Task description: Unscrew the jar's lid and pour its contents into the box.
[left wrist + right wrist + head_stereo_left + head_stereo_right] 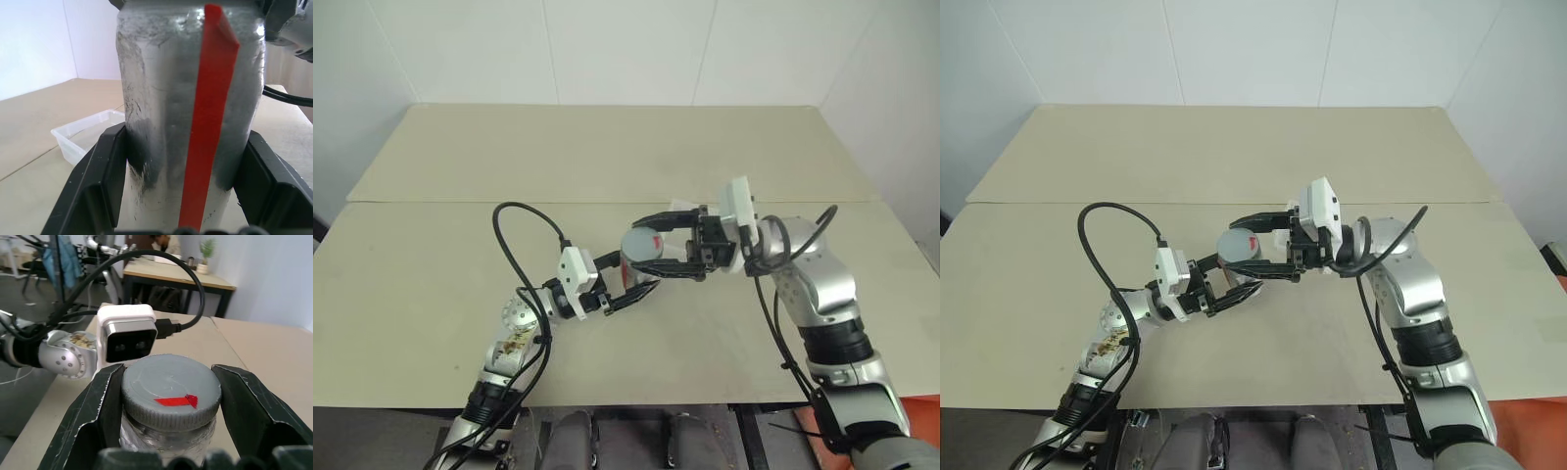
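while the left hand (171, 196) clamps the clear jar (190, 98) by its body above the table (607, 157) middle, the right hand (168, 406) is closed on its grey lid (171, 394); the clear box (83, 134) sits on the table nearby.

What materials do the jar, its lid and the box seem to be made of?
The jar: probably clear plastic or glass; its wall looks see-through but scuffed and cloudy.
The lid: likely matte grey plastic, with a ridged edge.
The box: thin translucent plastic; the table shows through its walls.
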You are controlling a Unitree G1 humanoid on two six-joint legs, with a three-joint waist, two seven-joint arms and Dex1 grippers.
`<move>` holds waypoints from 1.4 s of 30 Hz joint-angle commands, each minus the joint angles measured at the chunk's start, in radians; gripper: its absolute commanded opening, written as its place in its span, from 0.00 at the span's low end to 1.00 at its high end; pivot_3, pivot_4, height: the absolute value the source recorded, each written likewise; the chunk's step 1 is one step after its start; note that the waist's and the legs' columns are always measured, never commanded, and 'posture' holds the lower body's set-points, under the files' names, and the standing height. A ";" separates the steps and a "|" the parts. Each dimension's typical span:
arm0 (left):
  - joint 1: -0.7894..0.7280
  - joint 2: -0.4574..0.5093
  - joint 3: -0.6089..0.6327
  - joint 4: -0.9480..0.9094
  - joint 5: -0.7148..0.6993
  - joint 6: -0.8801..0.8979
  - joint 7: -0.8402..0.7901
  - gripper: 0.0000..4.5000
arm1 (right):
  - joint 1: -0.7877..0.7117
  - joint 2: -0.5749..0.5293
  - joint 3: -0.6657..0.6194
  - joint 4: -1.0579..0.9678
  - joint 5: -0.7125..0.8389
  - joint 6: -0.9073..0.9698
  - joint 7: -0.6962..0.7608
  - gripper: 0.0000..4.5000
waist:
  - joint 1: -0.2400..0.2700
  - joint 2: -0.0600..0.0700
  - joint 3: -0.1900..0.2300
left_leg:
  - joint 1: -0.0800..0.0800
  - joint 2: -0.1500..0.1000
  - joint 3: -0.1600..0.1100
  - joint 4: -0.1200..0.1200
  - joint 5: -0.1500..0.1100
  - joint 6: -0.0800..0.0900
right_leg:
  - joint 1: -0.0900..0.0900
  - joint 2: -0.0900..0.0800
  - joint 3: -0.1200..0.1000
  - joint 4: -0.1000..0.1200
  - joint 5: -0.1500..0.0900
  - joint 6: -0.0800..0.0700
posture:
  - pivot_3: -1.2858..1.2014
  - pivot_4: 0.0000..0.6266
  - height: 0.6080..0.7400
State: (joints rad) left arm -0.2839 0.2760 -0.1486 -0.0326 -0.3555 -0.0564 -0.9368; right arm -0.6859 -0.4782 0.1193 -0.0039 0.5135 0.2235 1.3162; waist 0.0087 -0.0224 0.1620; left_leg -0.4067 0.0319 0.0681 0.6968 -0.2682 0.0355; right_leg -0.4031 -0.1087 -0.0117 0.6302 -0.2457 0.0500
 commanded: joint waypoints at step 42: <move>0.010 0.013 -0.003 -0.075 -0.014 0.017 -0.001 0.61 | -0.430 -0.155 0.440 0.567 0.368 -0.361 0.298 0.98 | -0.006 0.000 0.000 | -0.001 0.002 0.000 0.000 0.000 0.000 | -0.002 -0.002 -0.001 0.001 0.000 0.000 | 0.52 0.24 1.00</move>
State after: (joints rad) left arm -0.2667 0.2932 -0.1472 -0.0711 -0.3572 -0.0186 -0.9296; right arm -1.1168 -0.6092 0.6140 0.5943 0.8670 -0.1165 1.5681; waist 0.0023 -0.0221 0.1623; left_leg -0.4075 0.0336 0.0685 0.6966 -0.2683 0.0355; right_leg -0.4046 -0.1106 -0.0124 0.6307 -0.2455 0.0496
